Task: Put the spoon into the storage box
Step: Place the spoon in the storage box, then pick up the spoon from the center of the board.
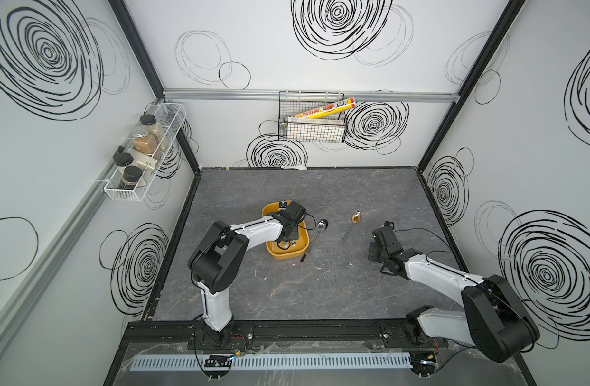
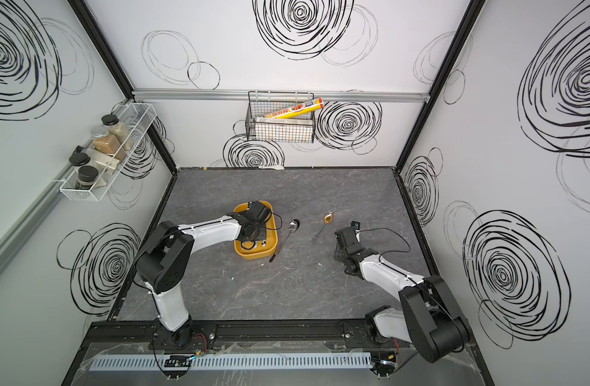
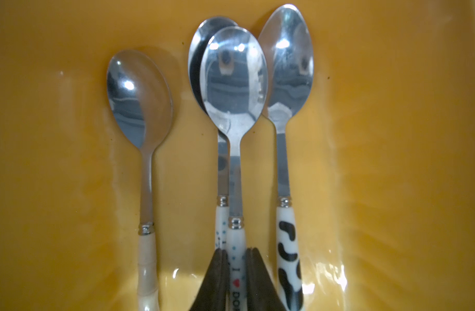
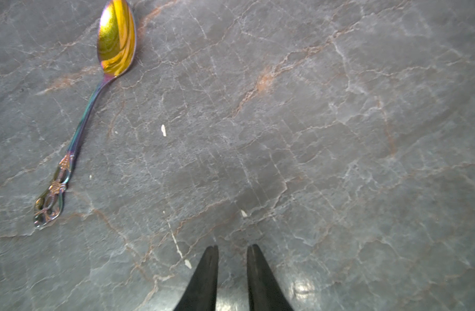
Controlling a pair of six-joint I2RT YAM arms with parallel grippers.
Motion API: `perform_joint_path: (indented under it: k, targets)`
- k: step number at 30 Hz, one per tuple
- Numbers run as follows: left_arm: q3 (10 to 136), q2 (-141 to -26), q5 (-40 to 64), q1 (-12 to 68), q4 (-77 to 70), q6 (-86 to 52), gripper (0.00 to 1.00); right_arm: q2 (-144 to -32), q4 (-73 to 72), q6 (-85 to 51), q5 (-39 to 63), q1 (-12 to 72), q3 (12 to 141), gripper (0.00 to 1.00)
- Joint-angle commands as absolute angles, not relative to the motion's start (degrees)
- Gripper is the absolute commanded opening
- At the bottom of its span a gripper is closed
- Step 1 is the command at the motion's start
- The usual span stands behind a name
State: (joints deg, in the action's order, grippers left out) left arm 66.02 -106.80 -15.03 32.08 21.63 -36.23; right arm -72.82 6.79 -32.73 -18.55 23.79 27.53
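Left hand (image 3: 236,254) tight on the shiny steel spoon (image 3: 233,80) with dotted white handle, inside the mustard-yellow storage box (image 3: 392,161).

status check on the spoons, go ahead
Left gripper shut on spoon, inside storage box. Right gripper open, empty. Silver spoon, gold spoon out on table. Nothing blocking.

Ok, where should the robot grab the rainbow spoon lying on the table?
Probably the thin stem of the rainbow spoon, from straight above, pinching across it. It lies flat on the table, and the stem is much narrower than the bowl.
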Motion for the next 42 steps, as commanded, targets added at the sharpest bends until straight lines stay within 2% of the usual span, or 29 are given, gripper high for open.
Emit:
perform_joint_path:
  k: [1,11,21,23,25,30,37,42]
  targets:
    - [66.9,-108.5,-14.1,31.6,19.6,-36.0,0.06,-73.5,5.7,-32.3,-18.4,23.6,27.5,0.24]
    - [67.7,-108.8,-13.4,31.7,19.8,-35.8,0.27,-73.6,5.8,-32.3,-18.4,23.7,27.6,0.25]
    - [68.9,-104.1,-13.4,32.1,22.1,-35.9,0.34,-73.4,5.7,-32.2,-18.5,23.6,27.4,0.25]
    - [70.1,-101.3,-13.8,32.6,23.8,-35.8,0.37,-73.5,5.7,-32.2,-18.4,23.7,27.5,0.25]
    - [71.5,-98.0,-15.0,33.2,25.8,-35.5,0.45,-73.6,5.7,-32.1,-18.5,23.6,27.5,0.26]
    - [72.0,-87.4,-16.4,33.2,30.2,-34.3,0.56,-73.3,6.7,-32.2,-18.2,23.7,28.0,0.29]
    - [58.8,-68.3,-14.3,30.8,30.1,-31.8,0.6,-73.4,8.4,-31.2,-12.5,23.7,31.5,0.32]
    - [50.5,-59.5,-11.5,29.7,32.0,-31.3,0.61,-81.6,9.2,-33.5,-7.7,24.0,38.1,0.32]
